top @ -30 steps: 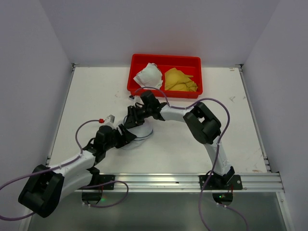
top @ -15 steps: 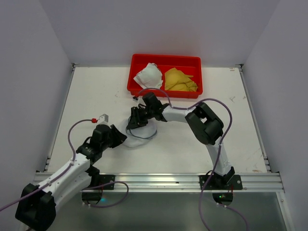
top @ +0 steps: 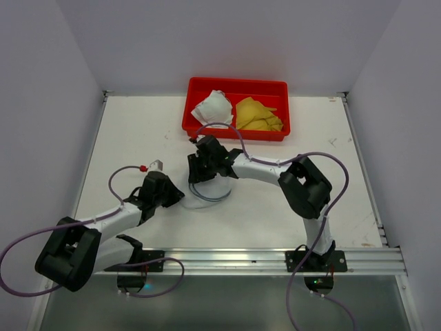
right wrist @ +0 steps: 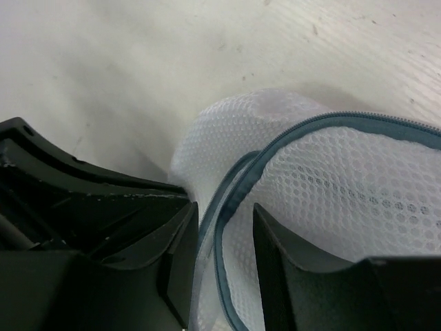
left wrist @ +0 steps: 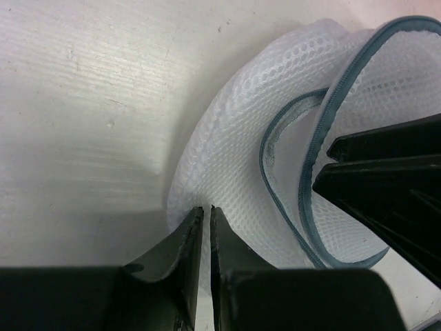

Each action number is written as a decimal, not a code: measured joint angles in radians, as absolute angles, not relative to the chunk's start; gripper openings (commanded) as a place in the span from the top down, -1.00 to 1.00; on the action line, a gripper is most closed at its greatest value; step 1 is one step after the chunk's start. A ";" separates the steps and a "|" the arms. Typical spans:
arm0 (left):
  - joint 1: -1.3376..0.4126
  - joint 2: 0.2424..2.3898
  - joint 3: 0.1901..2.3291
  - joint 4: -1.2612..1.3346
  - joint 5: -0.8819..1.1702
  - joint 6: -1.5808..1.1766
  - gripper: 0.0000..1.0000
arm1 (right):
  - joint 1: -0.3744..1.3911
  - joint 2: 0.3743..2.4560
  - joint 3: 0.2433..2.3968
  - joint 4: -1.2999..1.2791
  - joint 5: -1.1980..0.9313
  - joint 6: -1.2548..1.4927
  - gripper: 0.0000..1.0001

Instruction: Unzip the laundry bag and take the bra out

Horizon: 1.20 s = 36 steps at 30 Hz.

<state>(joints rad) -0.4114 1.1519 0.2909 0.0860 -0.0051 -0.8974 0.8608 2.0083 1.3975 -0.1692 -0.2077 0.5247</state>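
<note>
The laundry bag (top: 213, 190), white mesh with a grey-blue zipper rim (left wrist: 322, 121), lies on the table between both grippers, its rim gaping apart. My left gripper (top: 176, 195) sits at the bag's left edge. In the left wrist view its jaws (left wrist: 204, 211) are pinched together on a fold of the mesh (left wrist: 231, 145). My right gripper (top: 198, 172) is on the bag's far side. In the right wrist view its jaws (right wrist: 224, 222) stand a little apart, closing around the zipper rim (right wrist: 310, 132) and mesh (right wrist: 344, 186). The bra is hidden.
A red tray (top: 237, 86) at the back of the table holds a crumpled white piece (top: 212, 108) and yellow cloth (top: 258, 114). The right gripper's black fingers (left wrist: 386, 169) fill the right side of the left wrist view. White walls enclose the table on three sides.
The left gripper's jaws have closed onto the mesh at the bag's left edge. The right gripper and the bag have shifted slightly right.
</note>
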 measured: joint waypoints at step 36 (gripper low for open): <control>-0.411 1.242 0.270 0.255 0.102 -0.910 0.97 | 0.988 2.037 1.569 -0.525 0.289 0.550 1.00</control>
<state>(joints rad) -0.4107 1.2415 0.2703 0.2546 0.1017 -0.9096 0.9882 2.0373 1.5688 -0.5251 0.2890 0.5503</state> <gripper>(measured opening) 0.027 0.014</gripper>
